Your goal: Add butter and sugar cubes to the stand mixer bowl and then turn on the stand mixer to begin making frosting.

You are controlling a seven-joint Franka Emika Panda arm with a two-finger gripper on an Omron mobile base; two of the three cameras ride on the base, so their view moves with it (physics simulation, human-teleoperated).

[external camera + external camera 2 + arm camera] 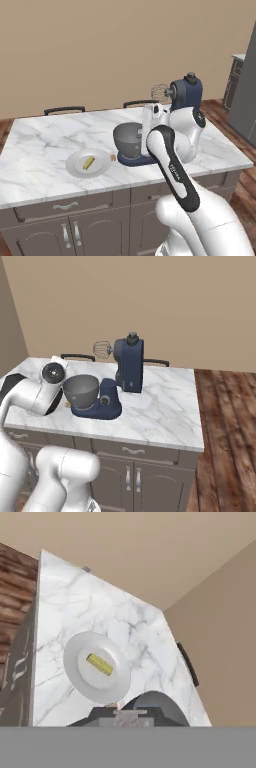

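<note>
The butter (pixel 89 162) is a yellow stick lying on a round pale plate (pixel 75 167) near the counter's front edge; the hand view shows the butter (pixel 100 664) on the plate (pixel 80 677) too. A tiny tan sugar cube (pixel 113 157) sits on the marble between the plate and the navy stand mixer (pixel 186 92). The grey stand mixer bowl (pixel 126 141) rests on the mixer's base, under the whisk. My gripper (pixel 139 134) hangs at the bowl's right side, pointing down toward the plate. Its fingers are too small and hidden to judge, and nothing shows in them.
The island counter (pixel 45 140) has wide bare marble to the left of and behind the plate. Two dark chair backs (pixel 64 109) rise behind its far edge. A grey cabinet (pixel 245 95) stands at the right, over wooden floor (pixel 225 431).
</note>
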